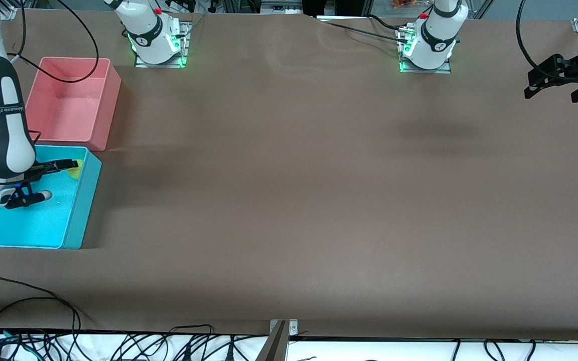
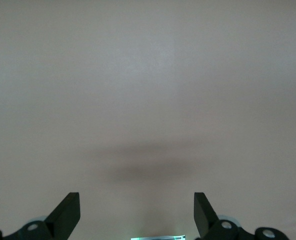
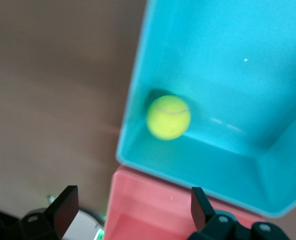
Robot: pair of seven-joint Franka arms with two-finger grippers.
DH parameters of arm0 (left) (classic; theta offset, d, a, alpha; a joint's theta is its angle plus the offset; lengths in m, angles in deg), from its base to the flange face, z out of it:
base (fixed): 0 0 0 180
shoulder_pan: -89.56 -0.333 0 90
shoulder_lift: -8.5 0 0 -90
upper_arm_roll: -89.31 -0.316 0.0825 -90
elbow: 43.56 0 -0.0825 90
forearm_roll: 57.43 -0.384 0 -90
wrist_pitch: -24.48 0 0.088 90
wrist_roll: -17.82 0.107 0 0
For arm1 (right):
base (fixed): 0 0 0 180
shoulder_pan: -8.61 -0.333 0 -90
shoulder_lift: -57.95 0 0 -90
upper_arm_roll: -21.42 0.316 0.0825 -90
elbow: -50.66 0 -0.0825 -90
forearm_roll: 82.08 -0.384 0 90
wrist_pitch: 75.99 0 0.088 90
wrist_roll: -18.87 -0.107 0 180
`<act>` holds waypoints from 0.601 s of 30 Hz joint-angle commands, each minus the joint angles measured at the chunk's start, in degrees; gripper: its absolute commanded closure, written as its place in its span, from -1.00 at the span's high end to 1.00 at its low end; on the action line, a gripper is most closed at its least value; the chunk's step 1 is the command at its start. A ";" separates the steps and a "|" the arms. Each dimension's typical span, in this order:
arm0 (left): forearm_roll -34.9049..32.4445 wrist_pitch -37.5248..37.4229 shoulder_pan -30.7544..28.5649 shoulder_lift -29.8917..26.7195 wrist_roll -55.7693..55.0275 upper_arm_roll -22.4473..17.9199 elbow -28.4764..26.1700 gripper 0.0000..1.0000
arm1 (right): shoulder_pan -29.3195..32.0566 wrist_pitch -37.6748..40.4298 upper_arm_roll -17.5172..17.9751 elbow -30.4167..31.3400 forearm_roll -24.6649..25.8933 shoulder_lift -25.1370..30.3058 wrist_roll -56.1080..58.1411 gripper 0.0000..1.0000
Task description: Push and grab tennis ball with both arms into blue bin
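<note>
The tennis ball [image 1: 75, 171] lies inside the blue bin [image 1: 43, 225], in the corner next to the pink bin. My right gripper [image 1: 60, 179] is open and empty, hanging over the blue bin close to the ball. In the right wrist view the ball [image 3: 168, 117] rests against the bin's wall [image 3: 133, 100], apart from the open right gripper [image 3: 133, 205]. My left gripper [image 1: 550, 94] is open and empty, up over the left arm's end of the table. The left wrist view shows the left gripper [image 2: 137, 210] over bare brown table.
The pink bin [image 1: 70, 108] stands empty against the blue bin, farther from the front camera; it also shows in the right wrist view [image 3: 153, 210]. Black cables [image 1: 68, 346] lie along the table's near edge. The brown table cover [image 1: 294, 175] has a wrinkle between the bases.
</note>
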 commanded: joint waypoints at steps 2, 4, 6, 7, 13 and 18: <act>1.00 -1.21 0.03 0.89 -0.08 0.03 1.91 1.00 | -3.81 11.31 -0.34 -9.86 1.26 0.29 -1.32 1.00; 1.00 -1.21 0.03 0.89 -0.17 0.03 1.91 1.00 | -4.60 13.16 -0.16 -11.09 1.26 1.17 -3.08 1.00; 1.00 -1.21 0.03 0.89 -0.17 0.03 1.91 1.00 | -6.00 15.18 -0.07 -11.71 1.26 2.48 -5.19 1.00; 1.00 -1.21 0.03 0.89 -0.17 0.03 1.91 1.00 | -6.62 15.62 -0.16 -11.80 1.34 2.84 -5.80 1.00; 1.00 -1.21 0.03 0.89 -0.08 0.03 2.00 1.00 | -9.87 16.16 0.10 -11.80 2.14 7.06 -8.80 1.00; 1.00 -1.21 0.03 0.89 -0.08 -0.06 2.00 1.00 | -10.84 15.11 0.10 -11.80 1.87 7.68 -10.73 1.00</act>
